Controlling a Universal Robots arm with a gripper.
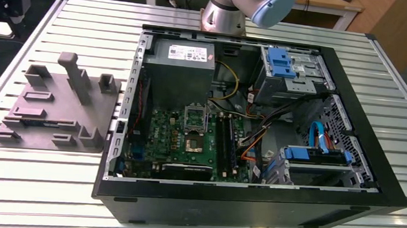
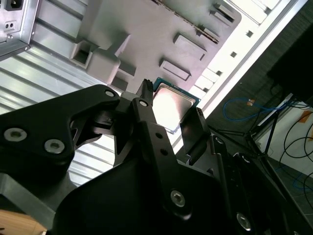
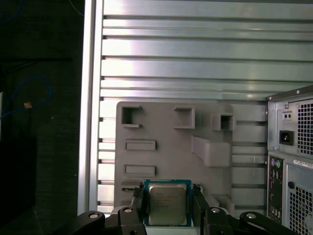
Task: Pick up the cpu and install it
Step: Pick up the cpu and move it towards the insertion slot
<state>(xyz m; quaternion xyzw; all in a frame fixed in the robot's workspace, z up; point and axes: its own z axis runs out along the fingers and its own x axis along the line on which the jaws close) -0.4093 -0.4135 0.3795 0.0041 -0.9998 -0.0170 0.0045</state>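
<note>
Fingers (image 3: 138,199) of the gripper (image 3: 167,196) are closed narrowly on the cpu (image 3: 167,204) in the first wrist view, one finger against each of two opposite edges. The cpu is held flat between them, with its silver top and green rim facing the camera. Behind the cpu, the grey fixture plate (image 3: 166,156) is seen resting on the slatted aluminium table (image 3: 195,49). The rear panel of the computer case (image 3: 293,161) is seen beside the plate. Whether the cpu touches the plate cannot be told from this view.

In the second wrist view, the same grip is shown from an angle. The cpu (image 2: 173,107) is clamped between the two black fingers (image 2: 146,105) of the gripper (image 2: 171,100), and its metal top reflects light. The fixture plate (image 2: 146,29) and the table slats (image 2: 49,73) are seen beyond it. A blue cable (image 2: 244,105) lies on the dark floor past the table edge.

In the exterior view, the computer case (image 1: 218,206) lies open on the table (image 1: 41,188). The green motherboard (image 1: 152,126) is exposed inside it, and a square socket (image 1: 190,142) is located near the middle of the board. A grey power supply (image 1: 181,64) is mounted beyond the board. The fixture plate (image 1: 53,109) is positioned beside the case, on the exterior view's left. The lower part of the arm (image 1: 229,11) stands behind the case.
</note>
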